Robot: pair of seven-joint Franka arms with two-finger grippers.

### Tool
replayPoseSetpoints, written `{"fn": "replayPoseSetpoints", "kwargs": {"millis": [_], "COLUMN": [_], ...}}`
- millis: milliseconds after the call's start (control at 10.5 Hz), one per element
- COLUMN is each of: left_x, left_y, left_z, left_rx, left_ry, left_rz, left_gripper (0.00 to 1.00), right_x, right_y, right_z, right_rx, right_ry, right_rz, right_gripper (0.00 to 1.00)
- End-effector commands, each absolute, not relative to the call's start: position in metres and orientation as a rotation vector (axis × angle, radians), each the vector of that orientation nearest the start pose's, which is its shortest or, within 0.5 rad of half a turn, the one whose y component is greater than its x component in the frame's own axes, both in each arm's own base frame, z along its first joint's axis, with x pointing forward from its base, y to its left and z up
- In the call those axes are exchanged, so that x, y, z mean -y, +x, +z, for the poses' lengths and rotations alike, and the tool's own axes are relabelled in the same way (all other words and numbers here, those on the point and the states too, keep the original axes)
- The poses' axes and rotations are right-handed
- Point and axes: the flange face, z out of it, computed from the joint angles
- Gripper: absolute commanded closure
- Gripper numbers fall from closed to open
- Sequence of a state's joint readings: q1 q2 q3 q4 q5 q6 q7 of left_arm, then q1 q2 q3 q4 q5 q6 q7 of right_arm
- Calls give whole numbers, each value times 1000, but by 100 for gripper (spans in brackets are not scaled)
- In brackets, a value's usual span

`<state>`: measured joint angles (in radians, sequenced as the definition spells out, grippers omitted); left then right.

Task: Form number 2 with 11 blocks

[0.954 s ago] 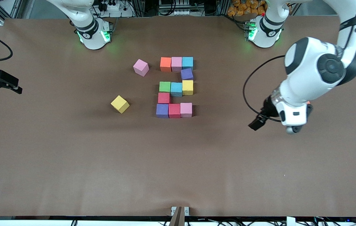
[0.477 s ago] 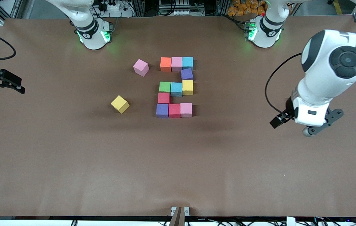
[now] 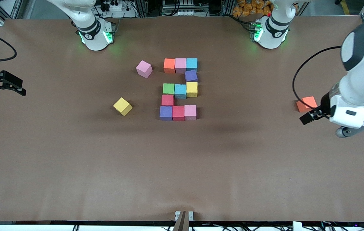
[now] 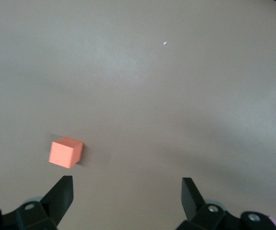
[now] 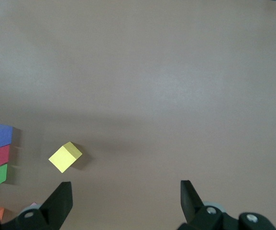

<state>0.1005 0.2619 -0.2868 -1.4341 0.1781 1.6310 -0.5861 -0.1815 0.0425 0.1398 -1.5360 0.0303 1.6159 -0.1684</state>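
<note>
My left gripper (image 4: pixel 123 191) hangs open beside the spare orange block (image 3: pixel 306 103); my right gripper (image 5: pixel 123 194) waits open. Swinging inward at this height would clear the finished number 2 (image 3: pixel 179 89).

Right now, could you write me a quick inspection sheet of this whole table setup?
Surface: brown table, flat, one pale speck.
Job's things: number 2 laid out in eleven blocks, touching; purple one slightly askew.
Clutter: loose pink block, yellow block toward the right arm's end; orange block toward the left arm's end.
Grippers: left tool open, empty, above the table close to the orange block; right tool open, empty, at the table's edge.
Cables: black cable looping off the left arm.
Surroundings: metal framing, plugs by the bases.
</note>
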Motion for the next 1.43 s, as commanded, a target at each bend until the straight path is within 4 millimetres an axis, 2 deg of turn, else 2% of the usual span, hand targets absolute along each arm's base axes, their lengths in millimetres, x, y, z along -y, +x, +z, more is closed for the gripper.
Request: {"fn": "replayPoseSetpoints", "kwargs": {"millis": [0,95,191,286,382,477,668,858,1049,1335], "left_x": [64,64,60,53,40,28,16,22,31,30], "left_y": [619,612,603,602,601,590,564,540,535,530], "left_z": [557,568,590,594,598,619,627,630,635,642], "left_rx": [554,539,471,364,183,76,101,94,92,84], "left_ry": [-2942,-2942,-2974,-3003,-3049,-3081,-3139,-3150,-3150,-3147], "left_rz": [105,102,64,68,79,41,52,28,16,-4], "left_gripper": [0,0,0,0,0,0,0,0,0,0], "right_x": [19,19,20,15,11,11,12,12,10,25], "right_y": [573,573,573,573,573,574,574,575,575,576], "right_z": [627,627,627,627,625,624,624,625,628,625], "right_rx": [195,196,193,207,220,220,219,218,220,179], "right_ry": [-3115,-3116,-3117,-3117,-3119,-3121,-3133,-3152,-3149,-3141], "right_rz": [-61,-61,-61,-61,-56,-62,-63,-61,-68,-62], "right_gripper": [0,0,0,0,0,0,0,0,0,0]}}
